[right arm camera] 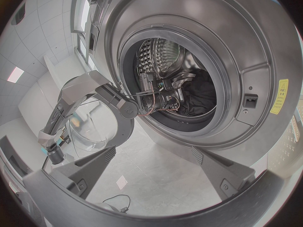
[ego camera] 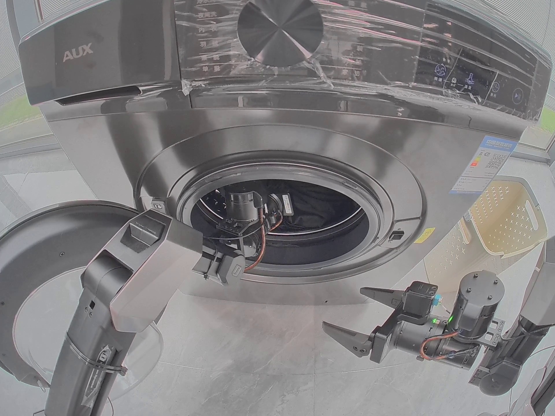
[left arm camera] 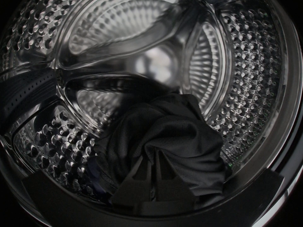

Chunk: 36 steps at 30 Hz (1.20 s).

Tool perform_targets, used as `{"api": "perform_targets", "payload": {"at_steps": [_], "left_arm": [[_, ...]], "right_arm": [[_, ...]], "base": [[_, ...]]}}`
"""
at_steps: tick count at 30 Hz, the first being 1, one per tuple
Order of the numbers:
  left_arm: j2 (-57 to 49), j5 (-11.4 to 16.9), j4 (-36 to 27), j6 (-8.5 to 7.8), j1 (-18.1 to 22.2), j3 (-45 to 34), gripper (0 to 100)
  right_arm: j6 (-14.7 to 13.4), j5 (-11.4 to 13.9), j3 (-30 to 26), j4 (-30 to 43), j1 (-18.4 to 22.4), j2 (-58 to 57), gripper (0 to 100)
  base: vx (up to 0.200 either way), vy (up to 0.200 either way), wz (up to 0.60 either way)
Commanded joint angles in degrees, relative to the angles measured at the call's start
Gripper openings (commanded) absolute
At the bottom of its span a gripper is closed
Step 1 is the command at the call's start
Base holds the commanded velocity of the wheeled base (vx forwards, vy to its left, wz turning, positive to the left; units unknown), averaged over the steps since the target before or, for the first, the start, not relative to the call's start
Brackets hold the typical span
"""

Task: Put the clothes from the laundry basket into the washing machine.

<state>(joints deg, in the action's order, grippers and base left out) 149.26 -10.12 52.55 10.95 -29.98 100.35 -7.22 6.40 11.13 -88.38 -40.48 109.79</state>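
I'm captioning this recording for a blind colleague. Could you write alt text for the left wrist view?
The left hand is closed on a crumpled dark garment inside the washing machine's drum. The drum's shiny, dimpled and perforated steel wall curves all around the cloth.

The port of the washing machine (ego camera: 399, 203) is partly taken up by the left arm (ego camera: 150, 255), passed through its left side; the right half, straight ahead of the wide-spread right gripper (ego camera: 345, 310), is left free. Inside the drum (left arm camera: 252, 63), the space just beyond the left gripper (left arm camera: 153, 161) is blocked by a black garment (left arm camera: 176, 133) pinched at its tips; room is left above it. The open door (ego camera: 40, 273) flanks the left arm's outer side.
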Motion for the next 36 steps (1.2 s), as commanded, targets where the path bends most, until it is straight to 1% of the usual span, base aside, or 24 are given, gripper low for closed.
{"api": "perform_targets", "payload": {"at_steps": [1, 6, 8, 9, 10, 11, 12, 17, 19, 20, 22, 25, 27, 29, 30, 32, 33, 34, 35, 36], "left_arm": [[0.94, 0.01, 0.18, 0.04, -0.08, 0.19, 100], [-1.43, -0.08, 0.09, 0.21, -0.87, -2.44, 100], [-3.19, -0.08, -0.17, 0.13, -1.4, -4.55, 100], [-5.21, -0.08, -0.26, 0.13, -1.93, -7.1, 100], [-5.74, -0.08, -0.35, 0.04, -2.02, -7.54, 100], [-8.72, -0.17, -0.61, 0.04, -2.98, -10.53, 100], [-9.43, -0.08, -0.7, 0.04, -3.25, -11.32, 100], [-17.16, -0.08, 0.53, -0.22, -6.5, -24.94, 100], [-20.15, 0.01, 2.03, -0.14, -8.26, -30.39, 100], [-20.33, 0.01, 2.2, -0.14, -8.34, -30.83, 100], [-24.54, 0.19, 6.25, -0.22, -10.63, -38.92, 100], [-28.32, 0.27, 9.76, -0.22, -12.56, -46.83, 100], [-31.31, 0.89, 11.69, -0.31, -13.09, -51.49, 100], [-33.33, 1.24, 13.36, -0.66, -13.88, -54.74, 100], [-35.44, 1.77, 15.12, -1.37, -14.5, -58.08, 100], [-37.9, 1.77, 17.67, -2.6, -15.29, -63.26, 100], [-38.87, 1.77, 18.9, -3.21, -15.37, -65.37, 100], [-39.05, 1.77, 19.17, -3.39, -15.37, -65.81, 100], [-41.16, 1.86, 21.8, -5.23, -15.02, -70.38, 100], [-41.33, 1.86, 21.98, -5.41, -15.02, -70.65, 100]], "right_arm": [[0.01, -0.07, -0.06, -0.04, -0.12, 0.07, 100], [-0.17, 0.02, -0.14, -0.04, -0.12, 0.07, 100], [-0.08, 0.02, -0.23, -0.04, -0.03, 0.07, 100], [-0.08, 0.02, -0.32, -0.04, -0.03, -0.01, 100], [-0.08, 0.02, -0.32, -0.04, -0.03, -0.01, 100], [-0.08, -0.07, -0.58, -0.04, -0.03, -0.1, 100], [-0.08, -0.07, -0.67, -0.04, -0.03, -0.1, 100], [0.01, -0.16, -2.43, -0.04, -0.74, -1.07, 100], [0.01, -0.16, -3.22, -0.04, -0.74, -2.03, 100], [0.01, -0.16, -3.31, -0.04, -0.82, -2.12, 100], [0.01, -0.16, -5.77, -0.04, -1.09, -4.06, 100], [-0.08, -0.07, -9.11, -0.04, -1.09, -7.31, 100], [-0.08, -0.16, -10.6, -0.04, -1.09, -9.77, 100], [-0.08, -0.25, -11.13, 0.23, -1.0, -11.79, 100], [-0.08, -0.25, -11.13, 0.32, -1.0, -13.72, 100], [-0.08, -0.42, -11.13, 0.93, -1.0, -16.54, 100], [0.01, -0.42, -11.13, 0.93, -1.0, -17.59, 100], [0.1, -0.51, -11.13, 0.93, -1.0, -17.77, 100], [0.27, -0.95, -11.13, 0.93, -0.47, -19.09, 100], [0.27, -1.04, -11.13, 0.93, -0.47, -19.17, 100]], "base": [[0.0, 0.0, 0.0], [0.0, 0.0, 0.0], [0.0, 0.0, 0.0], [0.0, 0.0, 0.0], [0.0, 0.0, 0.0], [0.0, 0.0, 0.0], [0.0, 0.0, 0.0], [0.0, 0.0, 0.0], [0.0, 0.0, 0.0], [0.0, 0.0, 0.0], [0.0, 0.0, 0.0], [0.0, 0.0, 0.0], [0.0, 0.0, 0.0], [0.0, 0.0, 0.0], [0.0, 0.0, 0.0], [0.0, 0.0, 0.0], [0.0, 0.0, 0.0], [0.0, 0.0, 0.0], [0.0, 0.0, 0.0], [0.0, 0.0, 0.0]]}}
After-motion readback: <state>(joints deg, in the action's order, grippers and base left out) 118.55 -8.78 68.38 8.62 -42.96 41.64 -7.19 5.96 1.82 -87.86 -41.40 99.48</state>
